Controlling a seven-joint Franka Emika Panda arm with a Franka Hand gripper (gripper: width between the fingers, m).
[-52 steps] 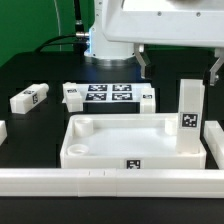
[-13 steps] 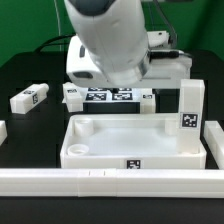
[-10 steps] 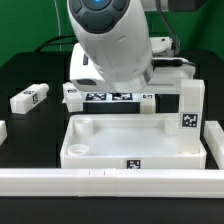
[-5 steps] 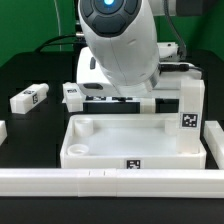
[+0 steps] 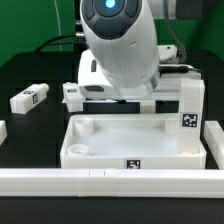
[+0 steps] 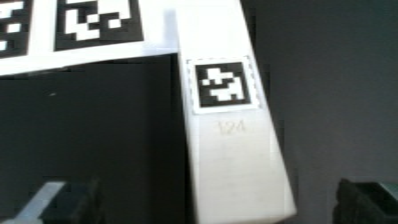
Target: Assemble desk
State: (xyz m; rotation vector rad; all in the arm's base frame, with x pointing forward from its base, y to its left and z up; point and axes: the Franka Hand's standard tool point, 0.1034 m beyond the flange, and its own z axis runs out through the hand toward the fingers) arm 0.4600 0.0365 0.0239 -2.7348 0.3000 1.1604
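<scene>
The white tray-like tabletop [image 5: 130, 145] lies at the front centre with its raised rim up. One white leg [image 5: 190, 110] stands upright at its corner on the exterior view's right. Another leg [image 5: 30, 98] lies loose on the exterior view's left. In the wrist view a third tagged leg [image 6: 228, 120] lies on the black table beside the marker board [image 6: 80, 25]. My gripper [image 6: 210, 205] is open, its dark fingers [image 6: 54, 200] on either side of this leg, apart from it. In the exterior view the arm's body hides part of the gripper.
A long low white rail [image 5: 110, 181] runs along the front edge. The marker board [image 5: 72, 93] is mostly covered by the arm in the exterior view. A white piece [image 5: 2, 130] shows at the exterior view's left edge.
The arm has swung toward the exterior view's centre and dropped lower over the marker board, covering it. The tabletop and legs have not moved.
</scene>
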